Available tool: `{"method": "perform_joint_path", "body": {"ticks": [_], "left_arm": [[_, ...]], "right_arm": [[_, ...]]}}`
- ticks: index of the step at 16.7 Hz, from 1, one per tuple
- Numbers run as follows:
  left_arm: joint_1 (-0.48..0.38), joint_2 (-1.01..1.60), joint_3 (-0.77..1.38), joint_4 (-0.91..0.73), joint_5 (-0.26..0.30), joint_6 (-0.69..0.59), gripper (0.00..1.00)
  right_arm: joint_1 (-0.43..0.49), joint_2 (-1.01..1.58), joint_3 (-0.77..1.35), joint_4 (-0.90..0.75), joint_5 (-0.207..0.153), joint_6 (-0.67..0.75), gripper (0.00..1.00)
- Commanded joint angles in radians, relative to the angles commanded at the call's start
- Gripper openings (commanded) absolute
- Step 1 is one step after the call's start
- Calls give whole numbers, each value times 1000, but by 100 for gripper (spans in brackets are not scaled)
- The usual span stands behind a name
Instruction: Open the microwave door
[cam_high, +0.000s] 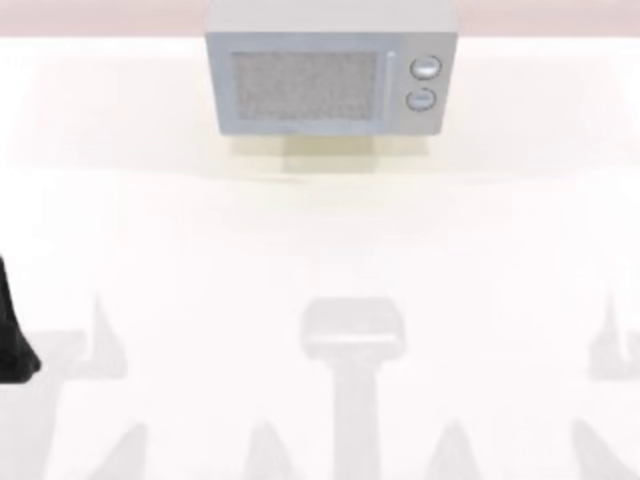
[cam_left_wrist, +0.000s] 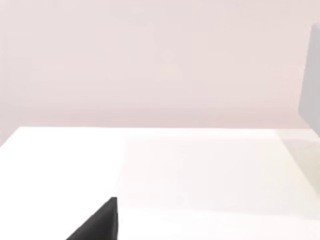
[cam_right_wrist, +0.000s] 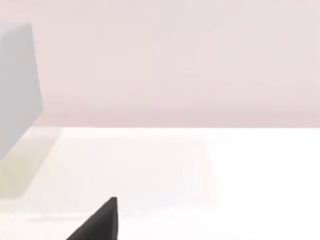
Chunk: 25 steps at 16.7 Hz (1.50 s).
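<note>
The microwave (cam_high: 332, 68) stands at the far middle of the table, its front facing the arms. Its door (cam_high: 302, 87), with a speckled mesh window, lies flat against the front, to the left of the two silver knobs (cam_high: 425, 68). My left gripper (cam_left_wrist: 150, 222) is parked far from it at the table's left edge, where only a black part of the left arm (cam_high: 12, 345) shows from above. One dark finger (cam_left_wrist: 102, 225) shows, with nothing beside it. My right gripper (cam_right_wrist: 150, 222) is out of the top view; its wrist view shows one dark finger (cam_right_wrist: 102, 225) over bare table.
A side wall of the microwave (cam_left_wrist: 312, 80) shows at the edge of the left wrist view, and the other side (cam_right_wrist: 17, 85) in the right wrist view. The white table (cam_high: 320, 250) stretches between the arms and the microwave. A pink wall stands behind.
</note>
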Motion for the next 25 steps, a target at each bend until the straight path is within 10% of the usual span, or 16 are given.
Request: {"method": "perform_joint_path", "body": {"ticks": [8, 25], "left_arm": [[-113, 220, 199, -23, -101, -57, 100], [-778, 1832, 1428, -131, -690, -421, 100]], "right_arm": [[0, 0, 0, 0, 0, 0, 100], [0, 0, 0, 0, 0, 0, 100]]}}
